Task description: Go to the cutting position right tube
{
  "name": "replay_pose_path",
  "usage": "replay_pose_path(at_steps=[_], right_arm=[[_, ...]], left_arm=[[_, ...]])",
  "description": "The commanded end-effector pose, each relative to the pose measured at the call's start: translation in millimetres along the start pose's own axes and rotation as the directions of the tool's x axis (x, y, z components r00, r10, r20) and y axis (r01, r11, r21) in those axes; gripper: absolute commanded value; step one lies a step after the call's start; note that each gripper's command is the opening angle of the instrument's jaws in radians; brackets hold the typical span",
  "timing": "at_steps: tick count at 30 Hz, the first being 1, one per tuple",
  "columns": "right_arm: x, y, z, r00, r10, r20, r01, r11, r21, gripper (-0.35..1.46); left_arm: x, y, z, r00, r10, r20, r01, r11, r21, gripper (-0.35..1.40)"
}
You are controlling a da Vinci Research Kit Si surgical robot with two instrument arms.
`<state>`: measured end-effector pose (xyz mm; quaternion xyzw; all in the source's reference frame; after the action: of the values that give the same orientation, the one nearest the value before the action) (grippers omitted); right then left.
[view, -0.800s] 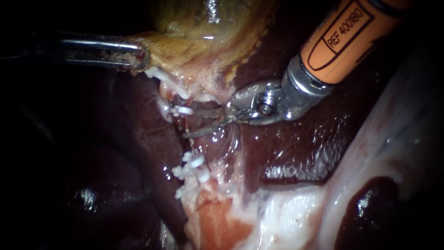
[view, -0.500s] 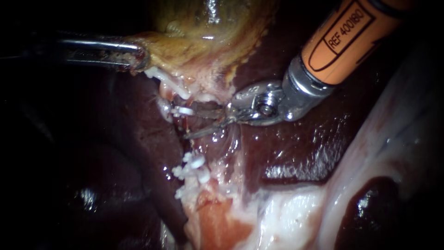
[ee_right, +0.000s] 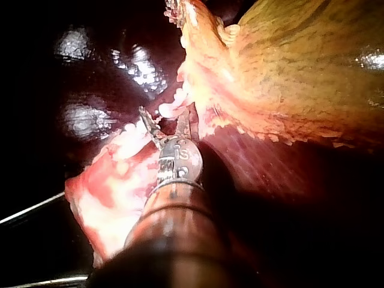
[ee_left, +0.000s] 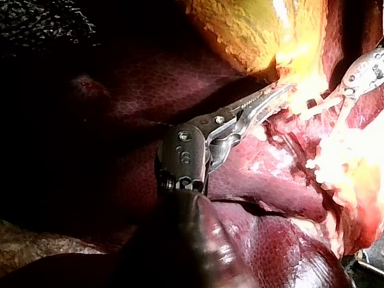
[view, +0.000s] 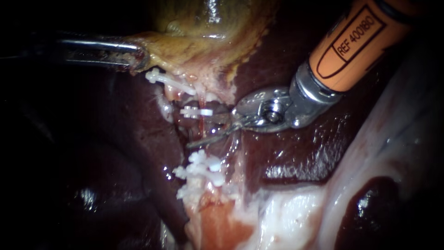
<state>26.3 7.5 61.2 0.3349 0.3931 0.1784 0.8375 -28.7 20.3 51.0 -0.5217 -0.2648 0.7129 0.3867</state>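
My right instrument (view: 200,130) comes in on an orange shaft from the upper right. Its two thin blades stand open on either side of a reddish tube (view: 202,126). That tube runs from a white clip (view: 196,111) down to a cluster of white clips (view: 202,166). Another clip (view: 169,81) lies higher, under the gallbladder (view: 203,37). My left instrument (view: 135,58) is shut on the gallbladder's yellowish edge and holds it to the left. The left wrist view shows these jaws (ee_left: 270,99) clamped on that edge. In the right wrist view the open blades (ee_right: 163,127) sit beside the clips (ee_right: 173,109).
Dark red liver (view: 300,143) lies under and to the right of the blades. Pale white tissue (view: 286,217) spreads along the lower right. More liver (view: 115,176) fills the dark left side.
My right instrument has drawn slightly right and down, blades still open. The clipped tube and its clips have shifted right against the liver. The left instrument has not moved.
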Motion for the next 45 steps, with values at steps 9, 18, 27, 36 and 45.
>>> replay_pose_path(at_steps=[9,18,27,36,45], right_arm=[[0.4,-0.7,2.0,0.999,-0.003,-0.043,0.005,0.998,0.056,1.33],[1.4,-0.8,3.0,0.991,0.037,-0.127,-0.025,0.995,0.096,1.41],[1.6,-1.4,2.9,0.990,0.049,-0.133,-0.031,0.991,0.128,1.41],[3.3,-5.1,2.4,0.983,0.068,-0.172,-0.025,0.970,0.242,1.41],[5.6,-7.6,1.6,0.974,0.078,-0.215,-0.007,0.950,0.312,1.41]], left_arm=[[0.0,0.0,0.0,1.0000,0.000,0.000,0.000,1.000,0.000,-0.35],[0.0,0.0,0.0,1.0000,0.000,0.000,0.000,1.000,0.000,-0.35],[0.0,0.0,0.0,1.0000,0.000,0.000,0.000,1.000,0.000,-0.35],[0.0,0.0,-0.1,1.0000,0.000,0.000,0.000,1.000,0.000,-0.35],[0.0,0.0,-0.1,1.0000,0.000,0.000,0.000,1.000,-0.001,-0.35]])
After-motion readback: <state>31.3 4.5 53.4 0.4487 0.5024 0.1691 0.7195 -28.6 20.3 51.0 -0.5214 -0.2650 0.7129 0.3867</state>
